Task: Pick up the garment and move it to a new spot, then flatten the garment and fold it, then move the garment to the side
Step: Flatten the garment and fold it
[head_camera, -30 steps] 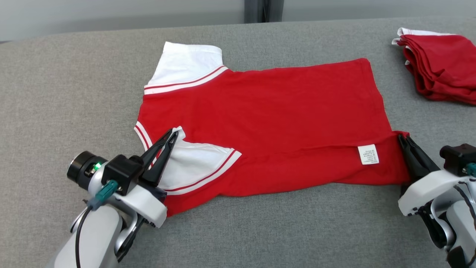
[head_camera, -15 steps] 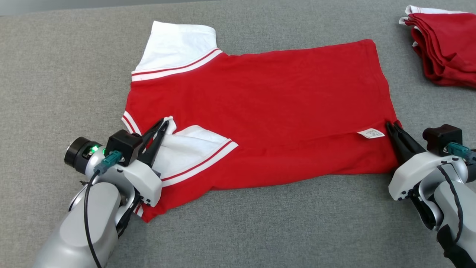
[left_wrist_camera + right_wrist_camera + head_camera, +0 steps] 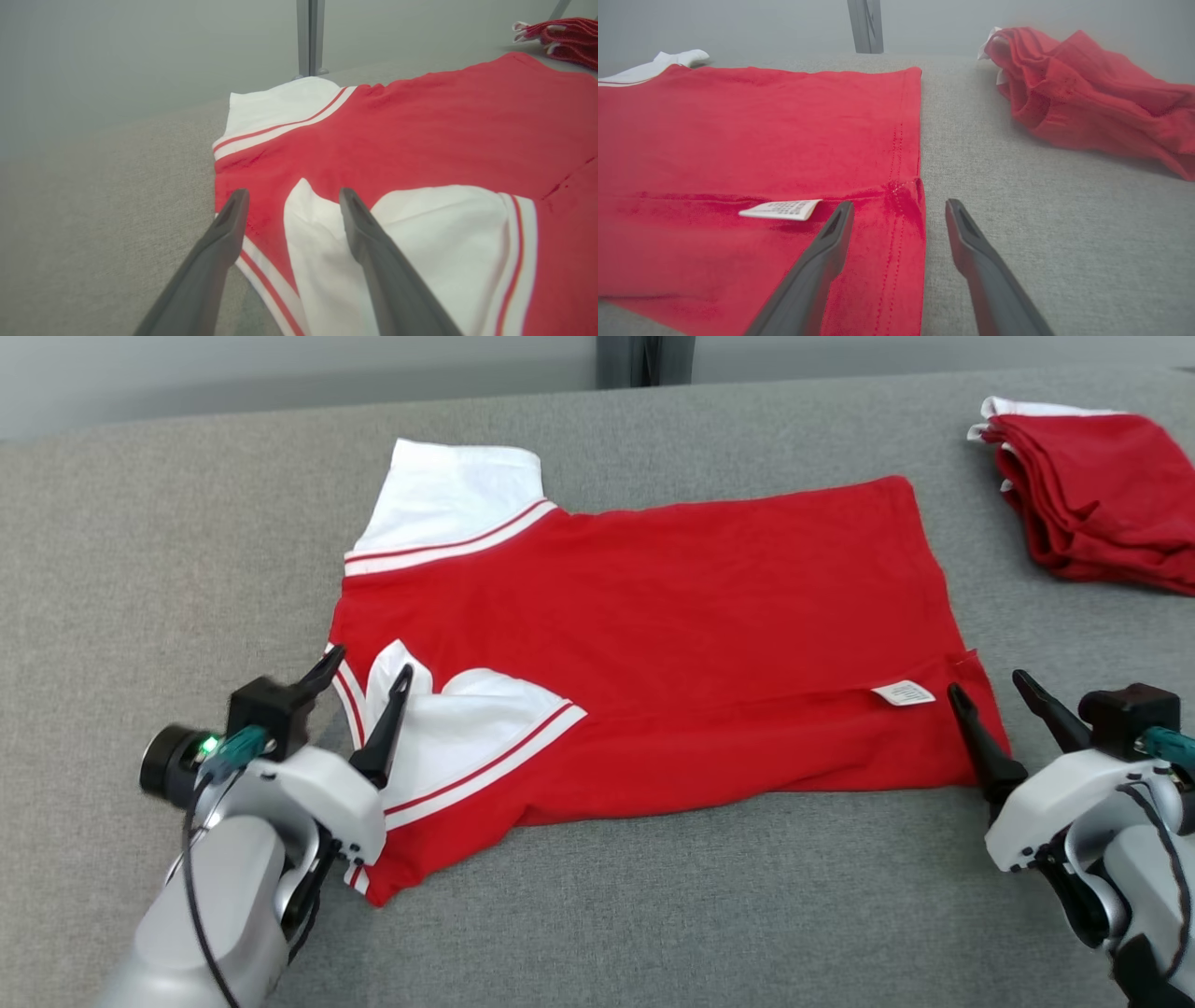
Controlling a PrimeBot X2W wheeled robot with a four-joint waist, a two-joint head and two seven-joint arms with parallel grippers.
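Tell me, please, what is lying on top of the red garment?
A folded-over white sleeve and a small white label lie on the garment; whatever is beneath the sleeve is covered.

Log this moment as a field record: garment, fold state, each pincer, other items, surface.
garment: red short-sleeved shirt with white striped sleeves
fold state: near long edge folded over the body, near white sleeve and white care label on top
left pincer: open, fingers either side of the sleeve tip, nothing held
right pincer: open across the hem corner, nothing held
other items: pile of folded red garments, far right, apart from the shirt
surface: grey fabric-covered table
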